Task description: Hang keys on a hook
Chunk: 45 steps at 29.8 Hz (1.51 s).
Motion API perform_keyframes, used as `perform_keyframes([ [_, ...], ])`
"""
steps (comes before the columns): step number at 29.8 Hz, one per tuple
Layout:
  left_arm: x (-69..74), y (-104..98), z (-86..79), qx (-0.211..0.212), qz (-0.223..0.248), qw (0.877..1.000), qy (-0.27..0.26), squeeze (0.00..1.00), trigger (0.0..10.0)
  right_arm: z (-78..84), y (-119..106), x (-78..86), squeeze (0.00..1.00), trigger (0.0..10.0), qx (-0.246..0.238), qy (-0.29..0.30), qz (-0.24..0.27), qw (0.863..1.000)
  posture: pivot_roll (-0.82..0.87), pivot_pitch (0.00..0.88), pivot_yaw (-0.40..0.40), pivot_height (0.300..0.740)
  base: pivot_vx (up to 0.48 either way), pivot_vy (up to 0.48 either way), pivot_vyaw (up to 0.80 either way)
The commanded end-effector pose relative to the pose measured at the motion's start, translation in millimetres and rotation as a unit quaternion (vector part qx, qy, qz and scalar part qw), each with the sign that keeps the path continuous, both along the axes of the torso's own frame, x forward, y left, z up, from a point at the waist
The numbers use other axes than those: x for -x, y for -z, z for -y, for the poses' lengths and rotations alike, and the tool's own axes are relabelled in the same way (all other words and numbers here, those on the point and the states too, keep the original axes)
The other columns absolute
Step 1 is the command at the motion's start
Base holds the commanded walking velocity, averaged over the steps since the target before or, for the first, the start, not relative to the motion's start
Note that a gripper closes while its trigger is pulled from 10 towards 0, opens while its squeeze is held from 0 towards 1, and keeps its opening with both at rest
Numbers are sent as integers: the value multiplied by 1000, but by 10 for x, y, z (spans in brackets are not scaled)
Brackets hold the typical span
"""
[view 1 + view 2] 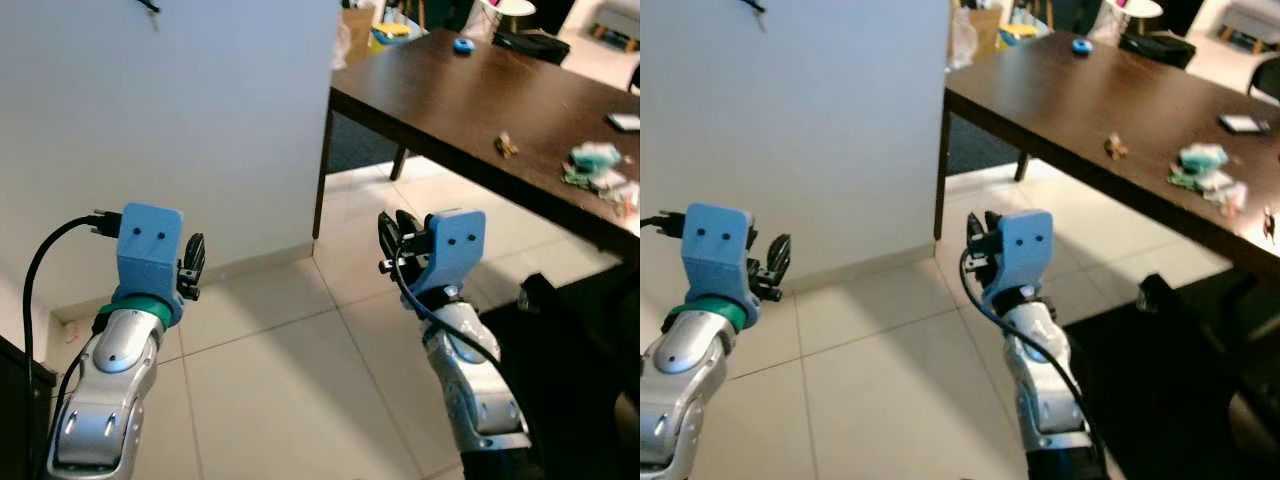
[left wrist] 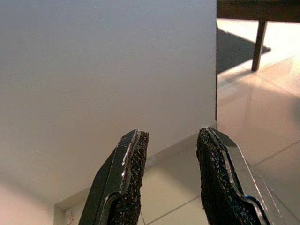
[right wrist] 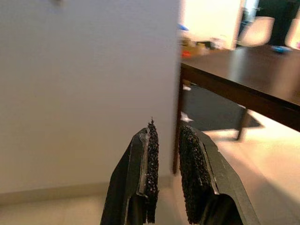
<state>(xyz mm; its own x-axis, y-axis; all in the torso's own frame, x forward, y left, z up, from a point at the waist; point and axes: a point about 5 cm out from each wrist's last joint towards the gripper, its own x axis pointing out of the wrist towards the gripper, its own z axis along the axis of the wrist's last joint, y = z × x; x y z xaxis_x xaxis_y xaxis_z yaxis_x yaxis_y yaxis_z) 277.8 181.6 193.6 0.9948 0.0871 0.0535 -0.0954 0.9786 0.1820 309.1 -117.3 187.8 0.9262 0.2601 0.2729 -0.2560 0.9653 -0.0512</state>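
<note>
A small brownish bundle (image 1: 506,146) that looks like keys lies on the dark wooden table (image 1: 440,95) at the right. High on the white wall (image 1: 200,120) a black hook (image 1: 150,6) sticks out at the frame's top edge. My left gripper (image 1: 192,263) is raised in front of the wall near the skirting, and its fingers (image 2: 133,154) stand open and hold nothing. My right gripper (image 1: 394,238) hovers over the tiled floor by the table's near corner. It is well short of the keys, with only a narrow empty gap between its pads (image 3: 151,150).
The table leg (image 1: 321,175) stands at the wall's corner. On the table are a blue item (image 1: 463,45), a black object (image 1: 530,42) and greenish packets (image 1: 597,165). A dark bulky shape (image 1: 575,350) sits on the floor at the lower right. Pale tiles (image 1: 290,380) lie ahead.
</note>
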Motion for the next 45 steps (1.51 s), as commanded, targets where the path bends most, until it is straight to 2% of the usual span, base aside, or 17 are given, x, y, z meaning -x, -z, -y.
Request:
perform_keyframes([
  [1,3,27,17,5,-7,1000,6,0,10000,33,18,-10,0,10000,-2,5,-6,1000,-32,90,66,740,0,0,-800],
  [38,-9,-9,5,-3,4,1000,10,0,10000,17,5,-25,0,10000,-8,7,-6,1000,-25,103,73,740,0,0,-800],
  [45,-7,-17,16,-7,9,1000,15,0,10000,18,4,-27,0,10000,-8,8,-6,1000,-25,105,74,740,402,0,-800],
])
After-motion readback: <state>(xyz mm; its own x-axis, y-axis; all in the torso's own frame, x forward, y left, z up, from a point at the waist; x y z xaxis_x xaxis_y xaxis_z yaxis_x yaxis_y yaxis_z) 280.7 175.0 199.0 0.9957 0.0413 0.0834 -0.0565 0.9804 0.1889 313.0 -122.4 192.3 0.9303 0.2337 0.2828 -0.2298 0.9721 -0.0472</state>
